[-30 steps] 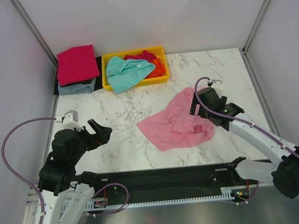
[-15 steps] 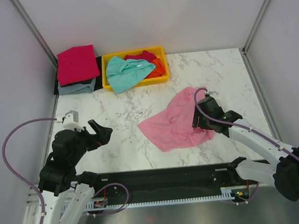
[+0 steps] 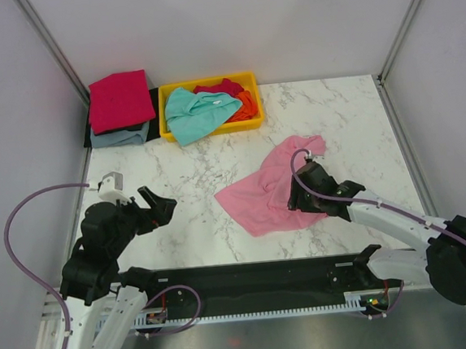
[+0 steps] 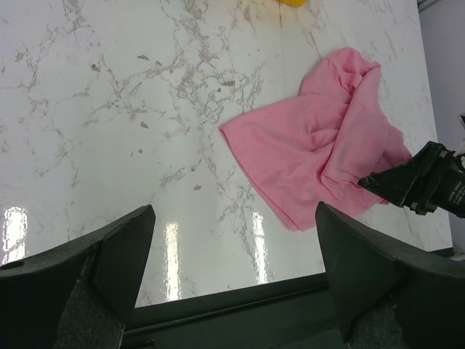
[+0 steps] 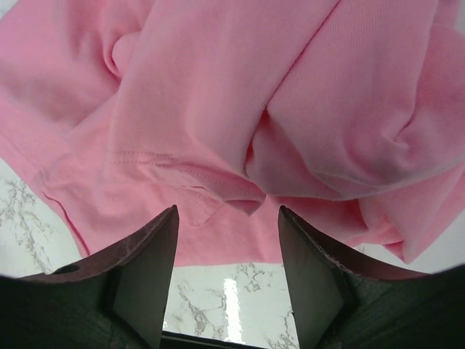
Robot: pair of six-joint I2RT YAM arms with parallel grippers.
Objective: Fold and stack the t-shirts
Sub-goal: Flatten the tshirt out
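Observation:
A light pink t-shirt (image 3: 267,192) lies crumpled on the marble table, right of centre; it also shows in the left wrist view (image 4: 312,153) and fills the right wrist view (image 5: 218,109). My right gripper (image 3: 294,200) is open and low over the shirt's near right part, its jaws spread over the near hem with nothing between them. My left gripper (image 3: 160,204) is open and empty at the left, well clear of the shirt. A teal t-shirt (image 3: 196,112) with red and orange ones (image 3: 238,96) lies in the yellow tray. A folded crimson t-shirt (image 3: 119,99) lies on a grey-blue one (image 3: 119,136).
The yellow tray (image 3: 163,123) stands at the back centre-left. The folded stack sits in the back left corner on a dark mat. Grey walls enclose the table on the left, back and right. A black rail (image 3: 250,275) runs along the near edge.
My right gripper has moved left and nearer, down over the pink t-shirt's near right part. The shirt's far corner now lies uncovered. The left arm has not moved.

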